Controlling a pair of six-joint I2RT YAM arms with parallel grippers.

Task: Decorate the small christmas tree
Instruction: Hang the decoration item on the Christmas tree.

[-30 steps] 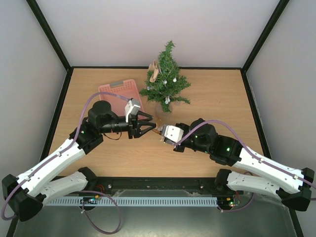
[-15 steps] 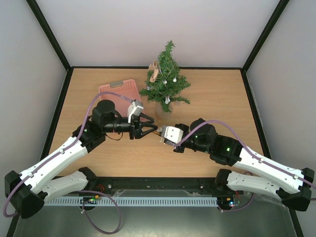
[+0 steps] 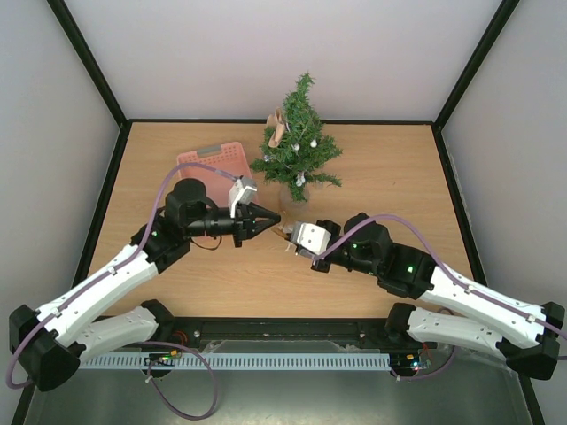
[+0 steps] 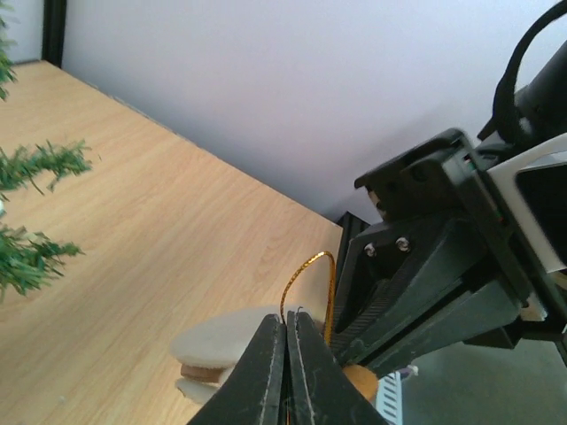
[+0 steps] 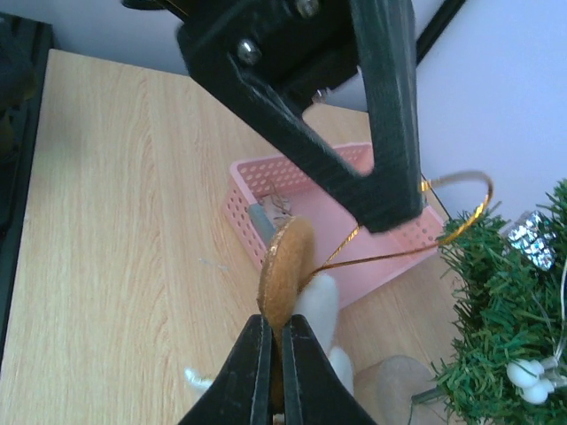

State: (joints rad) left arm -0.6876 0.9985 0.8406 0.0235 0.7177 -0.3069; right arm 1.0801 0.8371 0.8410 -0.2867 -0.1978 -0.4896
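Note:
The small christmas tree (image 3: 298, 149) stands at the back centre of the table in its pale pot (image 3: 291, 194); its branches (image 5: 512, 328) fill the right wrist view's right edge. In front of it a brown and white felt ornament (image 5: 286, 270) hangs edge-on, with my right gripper (image 5: 275, 321) shut on its brown disc. The ornament's gold cord loop (image 4: 309, 282) rises from it, and my left gripper (image 4: 286, 320) is shut on that cord. From above, the left gripper (image 3: 276, 225) and right gripper (image 3: 288, 237) meet tip to tip just below the pot.
A pink basket (image 3: 213, 163) sits left of the tree, with small items inside (image 5: 276, 205). A beige ornament (image 3: 277, 129) and small silver baubles (image 3: 300, 180) hang on the tree. Black frame posts and white walls border the table.
My left gripper moved right to the ornament and went from open to shut, pinching the gold cord loop. The right arm kept still with the ornament.

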